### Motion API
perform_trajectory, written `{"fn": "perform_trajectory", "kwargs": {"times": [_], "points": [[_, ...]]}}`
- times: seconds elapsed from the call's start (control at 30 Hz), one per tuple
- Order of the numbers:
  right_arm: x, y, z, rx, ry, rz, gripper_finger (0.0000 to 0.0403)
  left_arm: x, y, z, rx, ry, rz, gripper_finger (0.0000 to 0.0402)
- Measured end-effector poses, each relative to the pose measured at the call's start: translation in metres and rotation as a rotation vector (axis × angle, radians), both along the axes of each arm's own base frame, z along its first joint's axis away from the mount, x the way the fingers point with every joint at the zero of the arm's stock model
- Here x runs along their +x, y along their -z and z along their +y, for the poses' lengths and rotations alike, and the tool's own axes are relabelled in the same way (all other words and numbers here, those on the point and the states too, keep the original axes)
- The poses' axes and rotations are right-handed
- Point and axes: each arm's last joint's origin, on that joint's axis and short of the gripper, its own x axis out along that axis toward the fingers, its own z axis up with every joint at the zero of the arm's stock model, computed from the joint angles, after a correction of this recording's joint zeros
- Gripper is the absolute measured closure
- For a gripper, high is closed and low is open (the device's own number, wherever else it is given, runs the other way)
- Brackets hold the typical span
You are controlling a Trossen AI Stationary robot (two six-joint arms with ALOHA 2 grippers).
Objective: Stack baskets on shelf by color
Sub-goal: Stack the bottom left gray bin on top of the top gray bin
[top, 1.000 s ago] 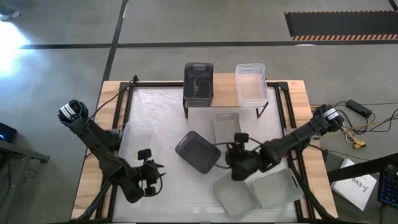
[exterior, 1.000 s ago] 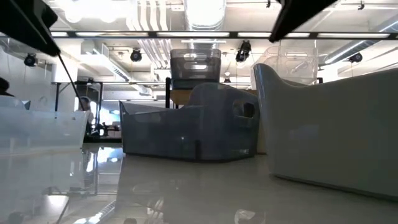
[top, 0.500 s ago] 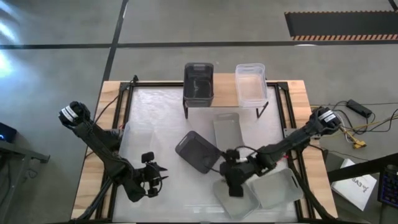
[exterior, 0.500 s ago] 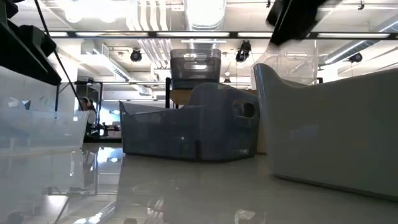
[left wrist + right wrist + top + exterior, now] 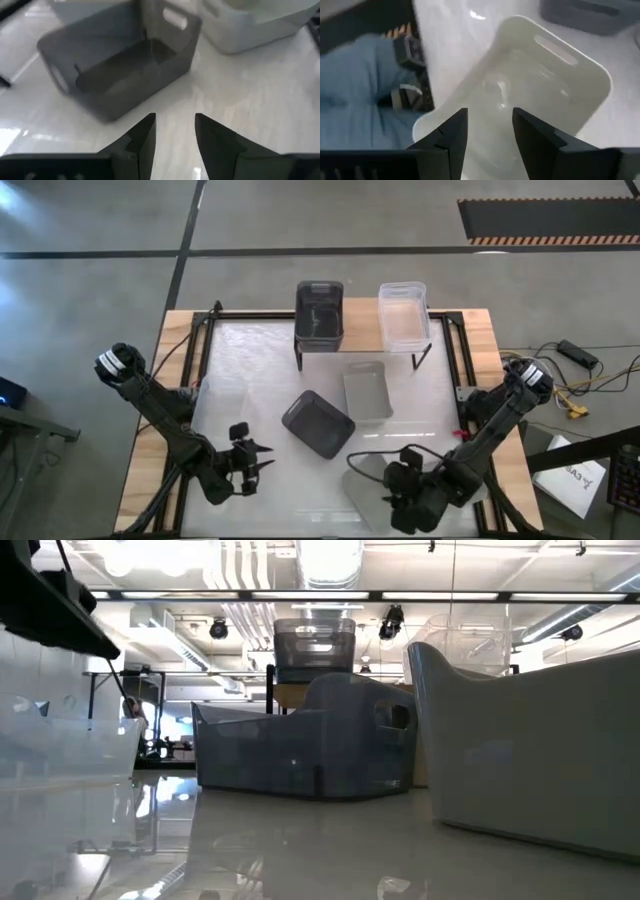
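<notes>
On the shelf (image 5: 360, 335) at the far edge stand a dark grey basket (image 5: 320, 310) and a clear basket (image 5: 403, 315). A second dark grey basket (image 5: 318, 423) and a light grey basket (image 5: 367, 391) rest on the table's middle. My left gripper (image 5: 252, 465) hangs open to the left of that dark basket (image 5: 120, 65), its fingers (image 5: 142, 137) pointing at it. My right gripper (image 5: 405, 485) is open above another light grey basket (image 5: 540, 85) near the front right, touching nothing.
A clear basket (image 5: 60, 745) stands on the table's left part. Black frame rails (image 5: 190, 380) run along both table sides. Blue cloth (image 5: 355, 95) shows beyond the table's edge in the right wrist view. Bare tabletop (image 5: 260, 370) lies between the shelf and the middle baskets.
My right gripper has swung from beside the dark grey basket in the middle toward the table's near right corner, turning as it went, and now hangs over the light grey basket there. My left gripper has sunk a little. No basket has moved.
</notes>
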Motion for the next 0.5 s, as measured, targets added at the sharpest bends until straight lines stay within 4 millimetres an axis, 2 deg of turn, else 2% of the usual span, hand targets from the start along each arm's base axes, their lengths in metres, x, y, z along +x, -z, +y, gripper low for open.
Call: {"fn": "perform_trajectory", "kwargs": {"times": [0.07, 0.17, 0.3, 0.5], "points": [[0.005, 0.005, -0.001, 0.033, 0.069, -0.023, 0.0247, 0.002, -0.002, -0.002, 0.013, 0.011, -0.025, 0.0282], [0.027, 0.015, 0.000, 0.083, 0.100, -0.070, 0.0231, 0.005, -0.006, -0.004, 0.028, 0.034, -0.064, 0.0282], [0.052, 0.039, 0.002, 0.135, 0.079, 0.001, 0.0213, 0.008, -0.011, -0.008, 0.045, 0.069, -0.099, 0.0282], [0.088, 0.075, 0.007, 0.127, 0.113, 0.100, 0.0209, 0.008, -0.011, -0.008, 0.056, 0.082, -0.107, 0.0282]]}}
